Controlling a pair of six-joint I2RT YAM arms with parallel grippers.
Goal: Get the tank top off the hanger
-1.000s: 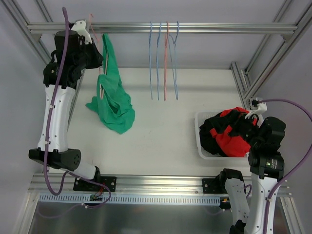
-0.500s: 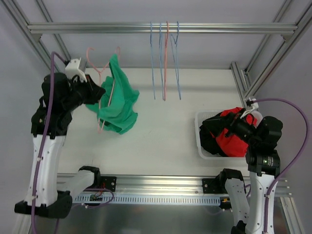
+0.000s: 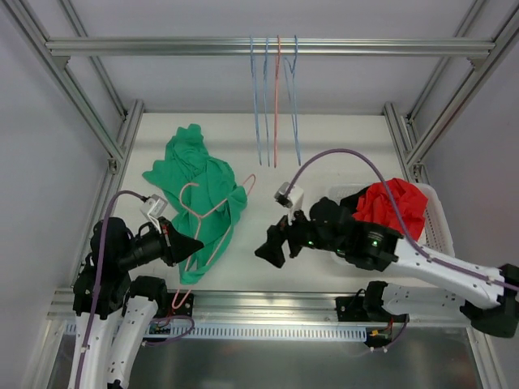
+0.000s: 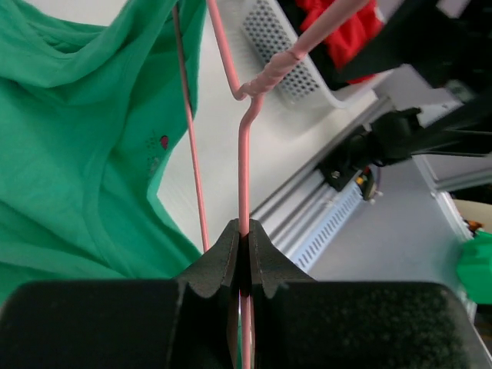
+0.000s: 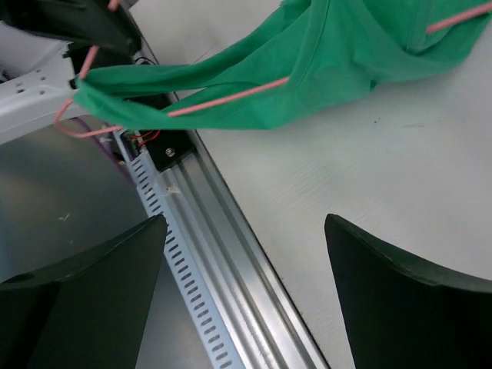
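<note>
Counter [image 3: 340, 146]: we see a white matte top, evenly lit.
Walls [image 3: 40, 162]: pale grey panels to the left, to the right and behind.
Frame [image 3: 162, 46]: aluminium bars, one crossing overhead at the back, slanted ones down both sides.
Front edge: a slotted cable duct [image 3: 268, 331], with a brushed metal sheet [image 3: 268, 365] below it.
Light: we find it soft, shadows faint.

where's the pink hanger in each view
top external: hanger lower left, amid the tank top
left wrist: hanger centre, rising from the bottom edge
right wrist: hanger upper left, running through green fabric
shared landmark: the green tank top
</note>
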